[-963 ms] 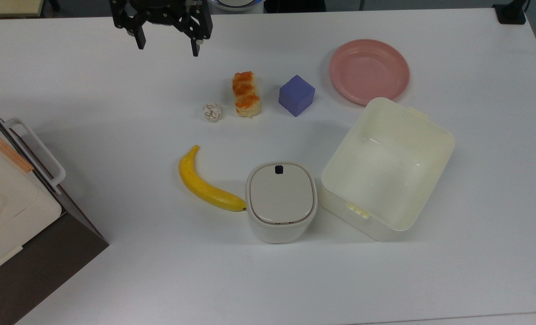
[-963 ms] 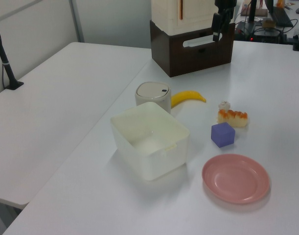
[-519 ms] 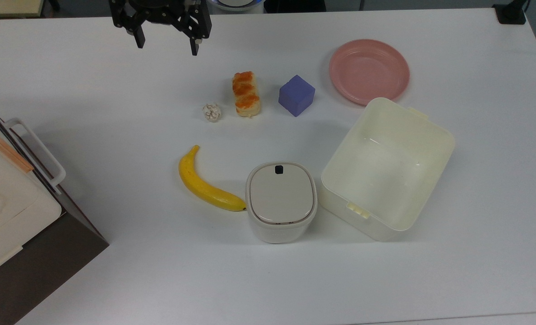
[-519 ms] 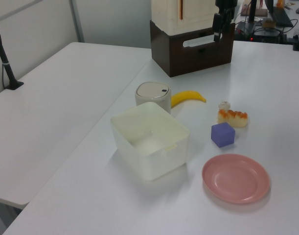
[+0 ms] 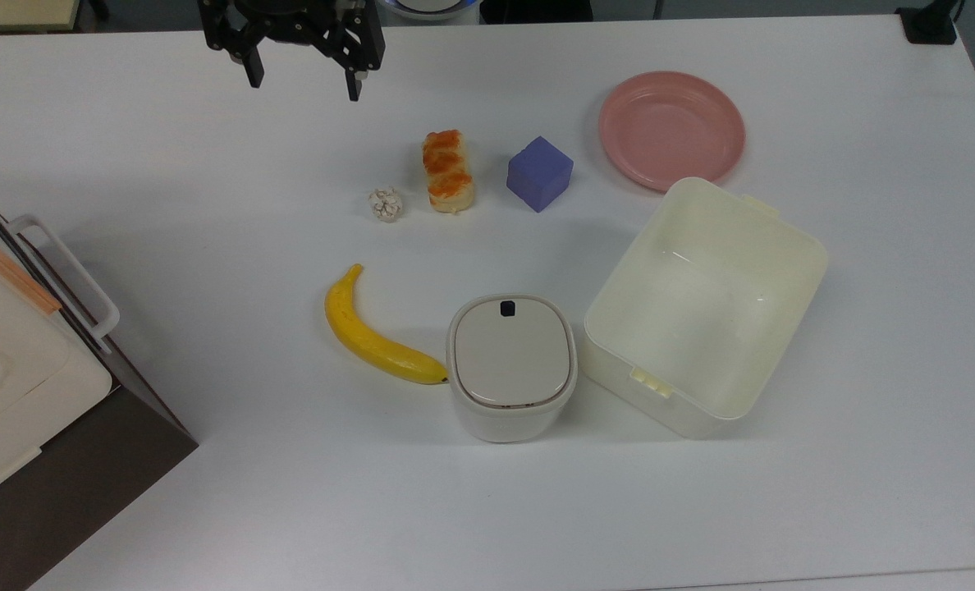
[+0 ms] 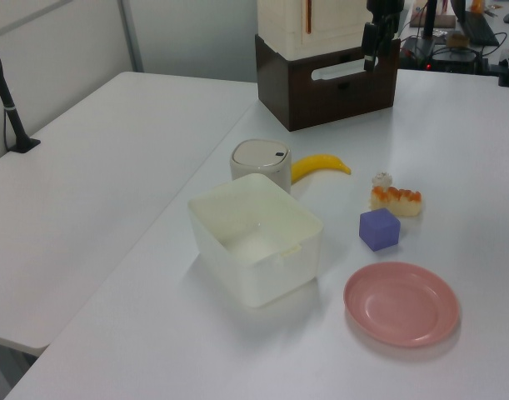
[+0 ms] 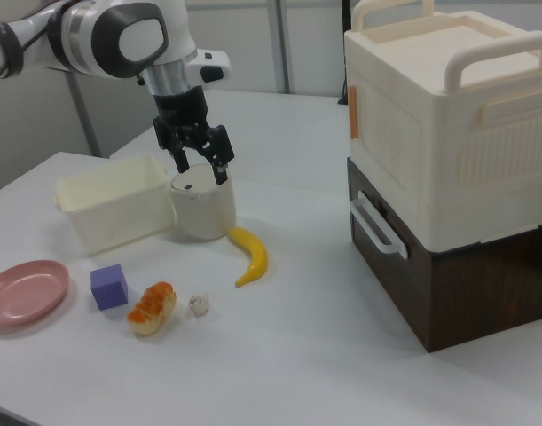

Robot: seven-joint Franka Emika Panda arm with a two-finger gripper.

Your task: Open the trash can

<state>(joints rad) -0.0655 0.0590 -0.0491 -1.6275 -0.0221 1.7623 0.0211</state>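
In the top view, the gripper (image 5: 300, 82) is seen at eleven o'clock, fingers spread wide, nothing held. At six o'clock of centre stands the trash can (image 5: 510, 368), white, rounded-square, no long axis; its closed beige lid's black mark faces twelve o'clock.

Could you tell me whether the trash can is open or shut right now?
Shut. The trash can has its lid lying flat and flush inside the rim, and the gripper hangs well away from it.
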